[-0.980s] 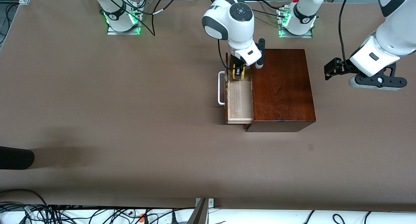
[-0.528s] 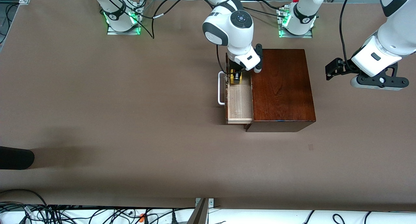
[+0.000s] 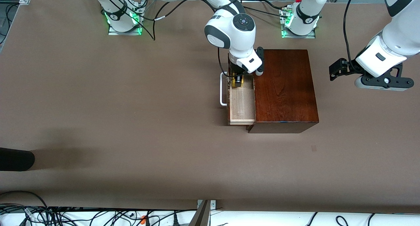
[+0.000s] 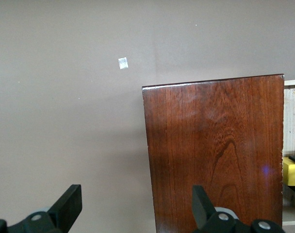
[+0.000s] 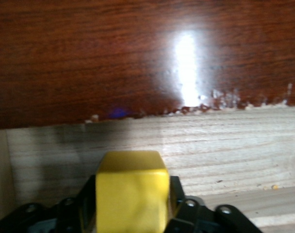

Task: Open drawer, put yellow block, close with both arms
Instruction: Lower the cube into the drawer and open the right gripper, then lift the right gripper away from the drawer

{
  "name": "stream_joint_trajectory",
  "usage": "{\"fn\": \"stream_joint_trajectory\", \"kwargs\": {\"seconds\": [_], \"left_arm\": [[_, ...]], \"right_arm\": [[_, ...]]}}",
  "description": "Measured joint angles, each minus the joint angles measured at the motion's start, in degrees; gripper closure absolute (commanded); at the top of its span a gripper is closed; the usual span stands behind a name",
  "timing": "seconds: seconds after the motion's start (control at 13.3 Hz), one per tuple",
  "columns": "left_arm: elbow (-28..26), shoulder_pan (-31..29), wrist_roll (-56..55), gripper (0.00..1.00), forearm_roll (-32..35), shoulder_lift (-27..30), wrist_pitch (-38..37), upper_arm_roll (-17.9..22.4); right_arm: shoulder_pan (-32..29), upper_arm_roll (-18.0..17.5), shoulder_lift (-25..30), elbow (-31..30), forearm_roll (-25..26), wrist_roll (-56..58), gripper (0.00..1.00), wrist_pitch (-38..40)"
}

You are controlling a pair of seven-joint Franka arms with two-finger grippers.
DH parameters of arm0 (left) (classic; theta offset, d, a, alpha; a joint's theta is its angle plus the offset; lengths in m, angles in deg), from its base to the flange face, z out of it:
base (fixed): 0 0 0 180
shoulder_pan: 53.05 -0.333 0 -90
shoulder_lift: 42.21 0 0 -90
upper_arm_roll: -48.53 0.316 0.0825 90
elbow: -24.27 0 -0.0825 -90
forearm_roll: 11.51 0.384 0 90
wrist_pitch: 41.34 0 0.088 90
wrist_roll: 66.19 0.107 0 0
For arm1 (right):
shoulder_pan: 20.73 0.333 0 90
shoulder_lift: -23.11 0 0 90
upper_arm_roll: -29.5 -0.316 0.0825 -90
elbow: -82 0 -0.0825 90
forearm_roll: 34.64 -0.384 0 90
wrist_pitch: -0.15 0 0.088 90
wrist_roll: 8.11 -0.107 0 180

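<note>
The dark reddish-brown wooden box (image 3: 283,88) stands mid-table. Its drawer (image 3: 242,103) is pulled open toward the right arm's end, showing a pale wood floor and a white handle (image 3: 223,90). My right gripper (image 3: 238,80) is opening around the yellow block (image 3: 237,82) low inside the drawer's end farthest from the front camera. In the right wrist view the yellow block (image 5: 132,191) sits between the black fingers over the pale drawer floor (image 5: 225,150). My left gripper (image 3: 335,69) is open and empty, in the air over the table beside the box; its view shows the box top (image 4: 218,150).
A small pale tape mark (image 3: 313,148) lies on the brown table nearer the front camera than the box. A dark object (image 3: 14,159) pokes in at the table's edge toward the right arm's end. Cables lie along the table's front edge.
My right gripper has sunk lower into the drawer with the yellow block. My left gripper has barely moved, still beside the box.
</note>
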Motion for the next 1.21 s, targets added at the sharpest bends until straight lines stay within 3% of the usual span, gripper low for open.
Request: {"fn": "stream_joint_trajectory", "kwargs": {"seconds": [0.38,0.68,1.06,1.21], "left_arm": [[0.0,-1.5,0.7,0.00,0.0,0.0,-0.8,0.0],[0.0,-1.5,0.8,0.00,-0.1,0.0,-0.9,-0.1],[0.0,-1.2,1.5,0.00,-3.0,-0.2,-4.7,-1.3],[0.0,-0.7,5.0,0.00,-4.0,-0.2,-7.8,-4.0]], "right_arm": [[-0.3,0.2,1.5,2.8,0.0,0.0,0.00,4.1],[-2.3,0.7,11.3,4.8,-0.2,-2.3,0.00,15.4],[-13.6,1.3,22.0,4.9,-2.2,-2.2,0.00,28.8],[-15.4,4.8,25.0,4.8,-2.2,-2.2,0.00,31.4]]}}
